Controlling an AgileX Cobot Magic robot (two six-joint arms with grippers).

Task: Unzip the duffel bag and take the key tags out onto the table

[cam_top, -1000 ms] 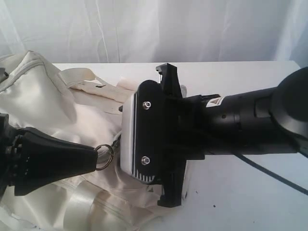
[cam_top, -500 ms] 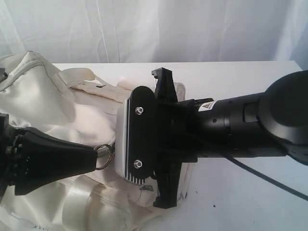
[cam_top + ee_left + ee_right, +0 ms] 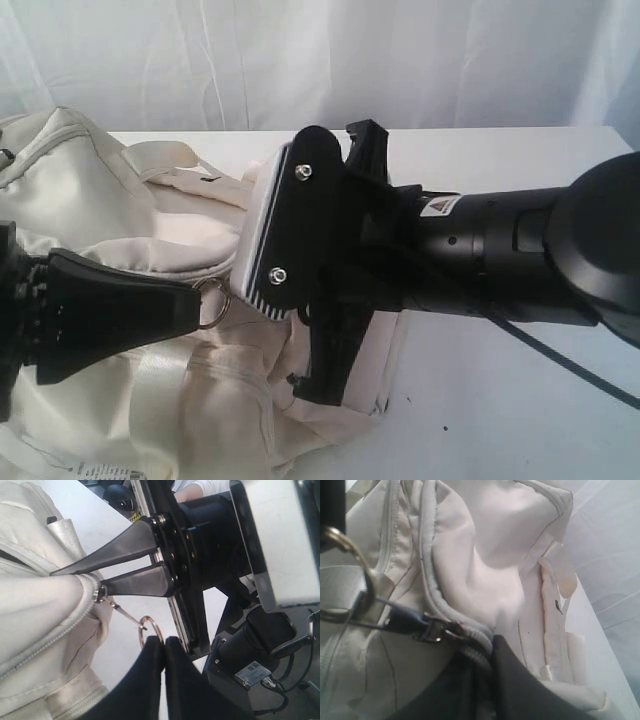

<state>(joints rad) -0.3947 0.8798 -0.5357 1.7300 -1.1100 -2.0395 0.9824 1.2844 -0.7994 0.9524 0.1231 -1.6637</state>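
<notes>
I have the left gripper [image 3: 195,305] clamped on the pull ring [image 3: 213,302] and the right gripper [image 3: 490,655] pinching the duffel bag [image 3: 90,210], left of frame, beside the zipper [image 3: 60,630], so I pull straight along the teeth, fabric taut, slow; key tags not in view.

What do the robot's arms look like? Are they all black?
Mostly black. The right arm is a thick round tube with a small triangle warning sticker and a thin black cable. Its wrist carries a flat block with a white striped edge and two silver screws. The left gripper has black wedge-shaped jaws narrowing to a point.
</notes>
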